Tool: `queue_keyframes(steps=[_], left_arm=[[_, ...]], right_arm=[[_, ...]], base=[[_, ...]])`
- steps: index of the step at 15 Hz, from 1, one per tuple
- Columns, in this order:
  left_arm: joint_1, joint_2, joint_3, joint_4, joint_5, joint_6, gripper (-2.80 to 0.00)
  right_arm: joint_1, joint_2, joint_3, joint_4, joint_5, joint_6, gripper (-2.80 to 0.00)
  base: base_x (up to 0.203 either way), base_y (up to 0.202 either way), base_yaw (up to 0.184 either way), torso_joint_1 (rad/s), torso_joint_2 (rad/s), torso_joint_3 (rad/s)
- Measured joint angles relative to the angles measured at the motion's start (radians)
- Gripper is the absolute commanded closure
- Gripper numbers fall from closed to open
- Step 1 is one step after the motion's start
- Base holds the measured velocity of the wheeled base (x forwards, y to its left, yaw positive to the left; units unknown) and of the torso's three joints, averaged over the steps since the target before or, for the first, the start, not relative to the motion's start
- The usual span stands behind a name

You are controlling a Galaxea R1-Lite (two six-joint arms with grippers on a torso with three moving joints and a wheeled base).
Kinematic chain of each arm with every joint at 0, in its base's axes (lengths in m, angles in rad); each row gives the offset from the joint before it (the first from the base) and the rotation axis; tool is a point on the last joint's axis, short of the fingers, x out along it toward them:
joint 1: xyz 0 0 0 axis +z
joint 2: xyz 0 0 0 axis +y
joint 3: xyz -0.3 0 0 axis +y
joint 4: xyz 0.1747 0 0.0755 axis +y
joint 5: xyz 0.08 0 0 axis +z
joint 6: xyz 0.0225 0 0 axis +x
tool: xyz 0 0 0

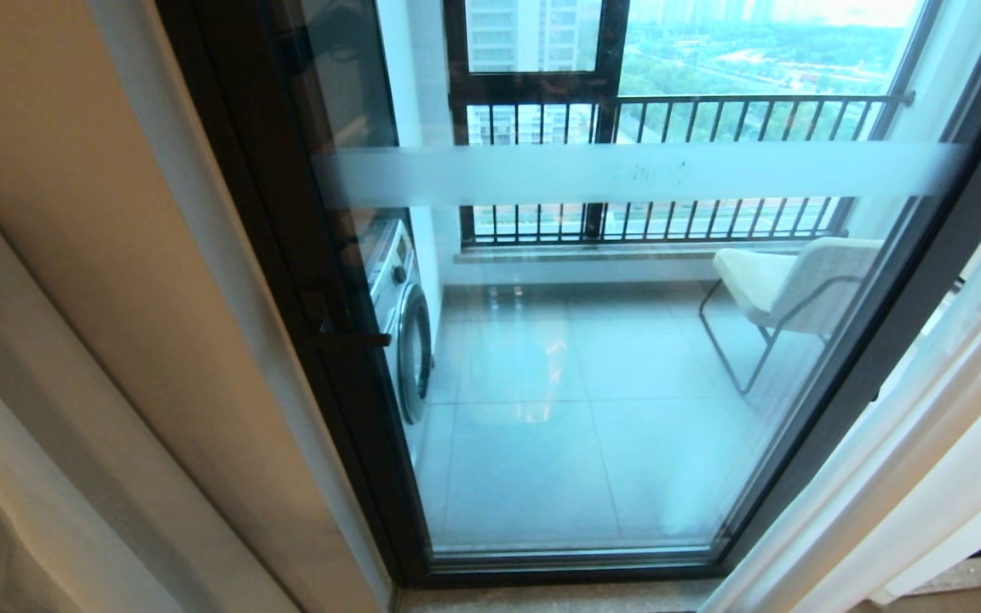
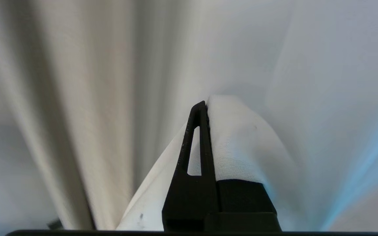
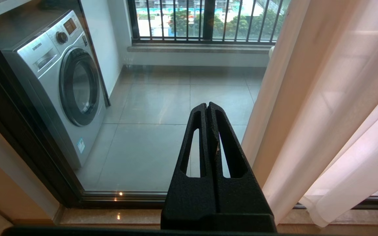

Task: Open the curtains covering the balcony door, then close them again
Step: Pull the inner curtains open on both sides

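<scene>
Draped over my left gripper [image 2: 207, 108] is a fold of the curtains [image 2: 241, 144], the fingers [image 2: 197, 144] pinched tight on the white cloth, with more soft folds hanging just beyond. I see the right gripper [image 3: 207, 106] pressed together and holding nothing, hanging in front of the balcony door [image 1: 593, 409]. Against that door, sheer fabric is bunched at both sides, leaving the glass bare, with a washing machine [image 3: 61, 78] and a chair [image 1: 788, 289] behind it.

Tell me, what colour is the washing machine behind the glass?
The washing machine is silver-grey with a dark round door; the right wrist view shows it best.
</scene>
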Motion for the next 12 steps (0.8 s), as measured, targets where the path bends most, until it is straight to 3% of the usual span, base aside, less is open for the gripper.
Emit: queue_keyframes(steps=[5, 12], left_arm=[[-0.138, -0.076, 0.075, -0.002, -0.002, 0.044, 0.0], [-0.176, -0.047, 0.036, -0.004, -0.001, 0.043, 0.0]], right_arm=[[0.0, 0.0, 0.0, 0.0, 0.0, 0.0, 0.0], [0.0, 0.0, 0.0, 0.0, 0.0, 0.0, 0.0]], base=[[0.0, 0.0, 0.0, 0.0, 0.0, 0.0], [0.0, 0.0, 0.0, 0.0, 0.0, 0.0]])
